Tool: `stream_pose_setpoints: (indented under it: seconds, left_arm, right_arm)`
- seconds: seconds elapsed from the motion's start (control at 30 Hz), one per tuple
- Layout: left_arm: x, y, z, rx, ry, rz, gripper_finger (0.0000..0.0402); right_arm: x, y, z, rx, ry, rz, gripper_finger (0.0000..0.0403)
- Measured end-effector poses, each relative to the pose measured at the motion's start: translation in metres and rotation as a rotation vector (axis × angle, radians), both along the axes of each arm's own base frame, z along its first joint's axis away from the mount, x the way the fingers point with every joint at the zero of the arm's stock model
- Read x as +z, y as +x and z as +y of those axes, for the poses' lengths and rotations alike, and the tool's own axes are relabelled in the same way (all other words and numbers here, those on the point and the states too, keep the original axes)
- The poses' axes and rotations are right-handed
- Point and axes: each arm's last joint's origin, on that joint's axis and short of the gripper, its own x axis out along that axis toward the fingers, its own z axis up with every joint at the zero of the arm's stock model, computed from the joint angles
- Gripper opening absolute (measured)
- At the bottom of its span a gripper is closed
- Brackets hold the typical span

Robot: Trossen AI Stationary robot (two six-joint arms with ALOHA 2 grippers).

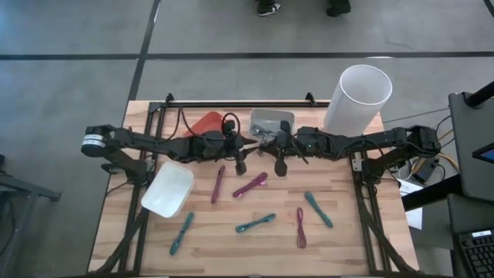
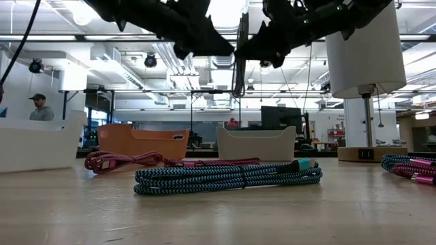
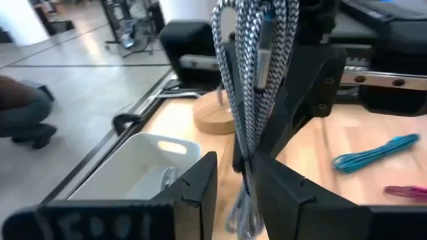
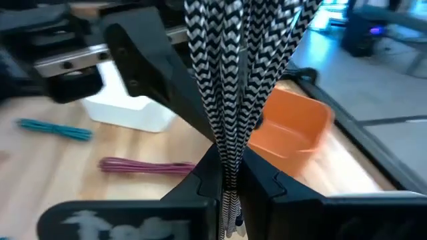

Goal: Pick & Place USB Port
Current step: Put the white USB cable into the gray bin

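Note:
A black-and-white braided cable bundle (image 2: 238, 68) hangs upright in the air between my two grippers, over the far middle of the table. My right gripper (image 4: 228, 187) comes from the table's right (image 1: 272, 144) and is shut on the bundle. My left gripper (image 3: 237, 180) comes from the left (image 1: 257, 144) and faces it. It is open, one finger on each side of the same bundle (image 3: 250, 80), and a gap shows beside one finger. Several teal and magenta cable bundles lie flat on the table, such as the teal one (image 2: 228, 177). My right gripper pinches the bundle's narrow part (image 4: 230, 157) between its two fingers, several strands together. The fingers come level from the table's right and lie across the bundle. The bundle stands upright, fans out beyond the fingers, and its lower end (image 2: 238, 92) hangs clear of the table.
A grey bin (image 1: 272, 122) and an orange bin (image 1: 207, 123) sit at the far edge, behind the grippers. A white bin (image 1: 168, 189) lies at the left, and a white-shaded lamp (image 1: 356, 96) stands far right. Loose cables, such as a magenta one (image 1: 251, 185), lie across the near half.

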Motion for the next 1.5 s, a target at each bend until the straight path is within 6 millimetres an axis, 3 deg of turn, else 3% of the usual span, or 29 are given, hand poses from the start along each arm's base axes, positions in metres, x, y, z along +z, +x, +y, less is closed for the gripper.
stream_pose_setpoints:
  seconds: [0.2, 0.33, 0.7, 0.83, 1.07, 1.27, 1.5]
  left_arm:
    - [0.003, -0.005, -0.003, -0.003, -0.011, 0.022, 0.0102]
    - [0.011, -0.019, -0.003, -0.001, -0.030, 0.059, 0.0101]
    - [0.040, -0.068, -0.006, 0.014, -0.083, 0.069, 0.0100]
    - [0.034, -0.079, -0.006, 0.016, -0.092, 0.063, 0.0100]
    - [0.015, -0.090, -0.006, 0.029, -0.138, 0.046, 0.0100]
    - [0.010, -0.093, -0.006, 0.031, -0.144, 0.004, 0.0100]
    - [0.011, -0.094, -0.006, 0.030, -0.144, 0.003, 0.0100]
  right_arm:
    - [-0.001, -0.001, -0.013, -0.281, -0.134, 0.201, 0.0024]
    - [0.000, 0.003, -0.026, -0.354, -0.120, 0.262, 0.0024]
    - [-0.046, 0.039, -0.080, -0.457, -0.131, 0.456, 0.0024]
    - [-0.057, 0.057, -0.100, -0.488, -0.140, 0.502, 0.0024]
    - [-0.072, 0.073, -0.124, -0.551, -0.111, 0.736, 0.0024]
    - [-0.086, 0.076, -0.134, -0.594, -0.090, 0.992, 0.0024]
    - [-0.096, 0.087, -0.140, -0.583, -0.082, 1.083, 0.0042]
